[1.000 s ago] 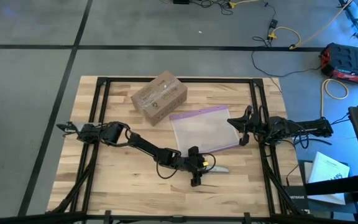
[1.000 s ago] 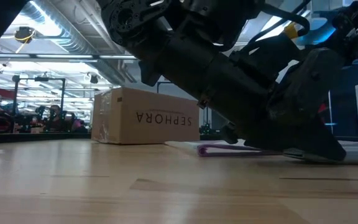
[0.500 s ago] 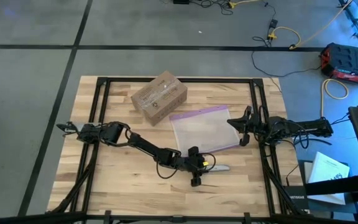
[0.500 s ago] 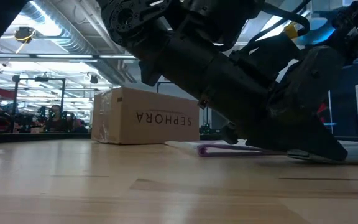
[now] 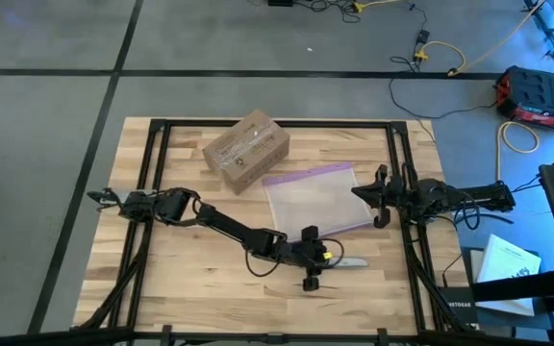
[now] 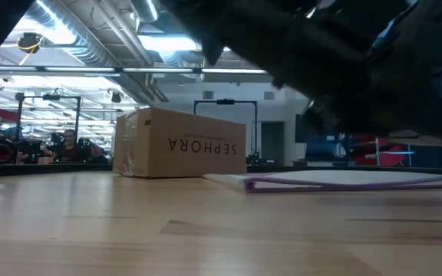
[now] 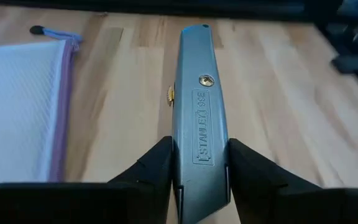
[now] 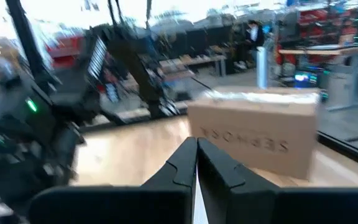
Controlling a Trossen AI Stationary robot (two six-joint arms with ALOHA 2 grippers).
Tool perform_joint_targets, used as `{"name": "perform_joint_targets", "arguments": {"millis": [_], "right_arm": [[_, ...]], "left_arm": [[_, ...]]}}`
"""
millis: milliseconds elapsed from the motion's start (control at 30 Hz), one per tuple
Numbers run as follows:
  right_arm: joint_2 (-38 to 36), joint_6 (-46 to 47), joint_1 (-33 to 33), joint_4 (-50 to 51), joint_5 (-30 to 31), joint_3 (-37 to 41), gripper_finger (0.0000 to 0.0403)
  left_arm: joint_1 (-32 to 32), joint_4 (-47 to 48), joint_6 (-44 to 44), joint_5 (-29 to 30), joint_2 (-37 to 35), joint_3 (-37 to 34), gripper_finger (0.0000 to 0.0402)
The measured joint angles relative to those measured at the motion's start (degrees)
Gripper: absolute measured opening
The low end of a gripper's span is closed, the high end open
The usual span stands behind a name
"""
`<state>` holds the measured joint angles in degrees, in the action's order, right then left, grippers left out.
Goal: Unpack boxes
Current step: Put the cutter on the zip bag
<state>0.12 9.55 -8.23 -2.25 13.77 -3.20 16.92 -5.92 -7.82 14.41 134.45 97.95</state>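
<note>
The left gripper (image 7: 199, 171) is clamped on a grey utility knife (image 7: 199, 106): one dark finger (image 7: 151, 168) presses each narrow edge of the handle, and the knife body runs straight out ahead of the fingertips (the stamped lettering on it faces up). In the high view the left gripper (image 5: 323, 258) sits low over the wooden table (image 5: 181, 264), with the knife (image 5: 350, 260) projecting from the fingers toward the table's right side.

Just beside the fingers, on one flank, lies the clear plastic bag (image 7: 17, 112) with its purple zip edge; from above, the bag (image 5: 314, 197) lies flat, just beyond the gripper.

The cardboard box (image 5: 246, 150) stands well beyond the fingers, past the bag's far corner, closed. The low view shows the box (image 6: 181, 143) resting on the table with its black lettering upside down.

The right gripper (image 5: 377, 199) waits at the bag's right edge, fingers (image 8: 179, 168) pressed together on nothing; the box (image 8: 253, 127) lies ahead of them, well apart.
</note>
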Motion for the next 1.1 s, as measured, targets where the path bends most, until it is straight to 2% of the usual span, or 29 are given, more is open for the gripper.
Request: {"name": "perform_joint_targets", "arguments": {"millis": [133, 300, 400, 667, 867, 967, 1100], "right_arm": [[0.00, 1.05, -0.02, -5.74, -5.64, -0.49, 0.0000], [0.00, 2.22, 0.00, -6.70, -7.88, -2.91, 0.0022], [0.00, 2.20, -0.01, -6.73, -10.95, -4.67, 0.0058], [0.97, -0.92, -0.02, -6.54, -12.42, -9.33, 0.0186], [7.74, -5.48, -0.02, -6.77, -13.64, -15.72, 0.0246], [13.47, -10.88, -0.02, -5.85, -14.24, -19.92, 0.0262], [21.82, -19.31, -0.02, 1.01, -11.21, -26.45, 0.0272]], "left_arm": [[-0.62, 10.84, 3.58, 2.51, 0.00, 5.06, 0.0110], [-1.35, 19.06, 9.48, 7.78, 0.00, 10.41, 0.0110], [-1.75, 20.63, 12.70, 11.19, -0.28, 12.43, 0.0110], [-2.11, 24.54, 20.90, 20.46, -3.30, 15.08, 0.0110], [-2.75, 29.24, 22.47, 21.33, -7.83, 15.08, 0.0110], [-3.30, 31.34, 21.45, 21.27, -10.13, 15.09, 0.0110], [-4.20, 36.65, 18.67, 21.36, -12.62, 15.09, 0.0109]]}}
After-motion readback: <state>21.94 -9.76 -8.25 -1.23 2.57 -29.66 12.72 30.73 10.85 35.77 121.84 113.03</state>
